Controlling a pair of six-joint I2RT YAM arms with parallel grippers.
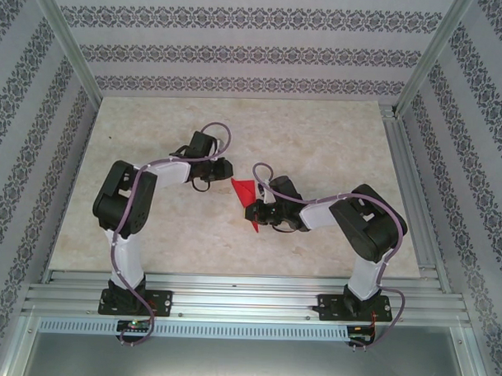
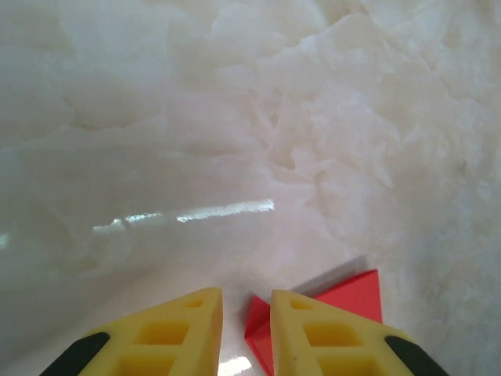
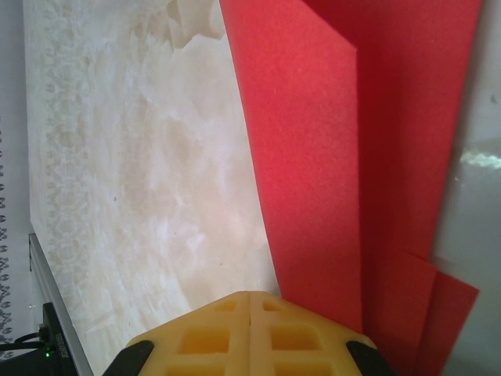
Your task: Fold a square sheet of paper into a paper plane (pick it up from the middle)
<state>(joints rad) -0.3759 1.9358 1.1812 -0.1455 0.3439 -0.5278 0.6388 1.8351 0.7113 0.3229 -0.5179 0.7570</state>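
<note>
The square sheet of paper (image 1: 244,189) is bright red and lies folded in overlapping layers at the middle of the table, with a narrow point trailing toward the near side. My left gripper (image 1: 223,172) hovers just left of it, its yellow fingers a little apart; in the left wrist view a red paper corner (image 2: 356,294) shows in the gap of that gripper (image 2: 246,294) and behind its right finger. My right gripper (image 1: 257,206) sits at the paper's near right edge. Its fingers (image 3: 249,294) are pressed together, and the layered red paper (image 3: 313,157) runs under the right finger.
The pale marble-patterned tabletop (image 1: 151,226) spreads wide around the paper. Aluminium frame rails (image 1: 231,290) run along the near edge, and patterned walls (image 1: 239,47) close the back and sides. Both arms bend inward toward the centre.
</note>
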